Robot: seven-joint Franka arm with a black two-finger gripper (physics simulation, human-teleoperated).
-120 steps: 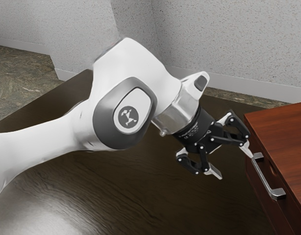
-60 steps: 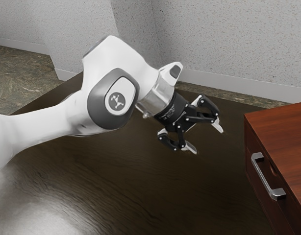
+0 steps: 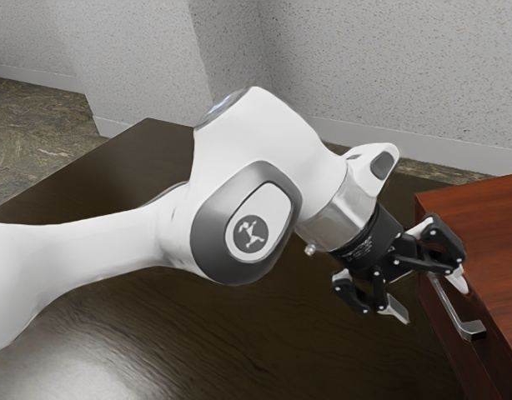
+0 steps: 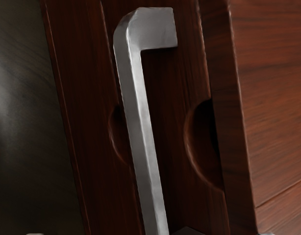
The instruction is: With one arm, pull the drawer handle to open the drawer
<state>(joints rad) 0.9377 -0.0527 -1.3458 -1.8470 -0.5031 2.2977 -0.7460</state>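
Drawer handle (image 3: 458, 312), a silver bar, is mounted on the front of the red-brown cabinet (image 3: 481, 217) at the exterior view's right. Drawer looks shut. Gripper (image 3: 429, 296) spread wide, holding nothing, just beside the bar's upper end. Risk: closing this near the end, the fingers may slip off the bar when pulling.

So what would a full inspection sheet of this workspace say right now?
Surface: dark, glossy wooden table.
Job's things: reddish wooden drawer unit at the exterior view's right, with a metal bar handle on its front; the drawer looks not yet pulled out.
Clutter: nothing seen.
Grippers: black pincer open, right at the handle, not closed on it.
Cables: nothing seen.
Surroundings: speckled grey wall, white skirting, mottled floor.
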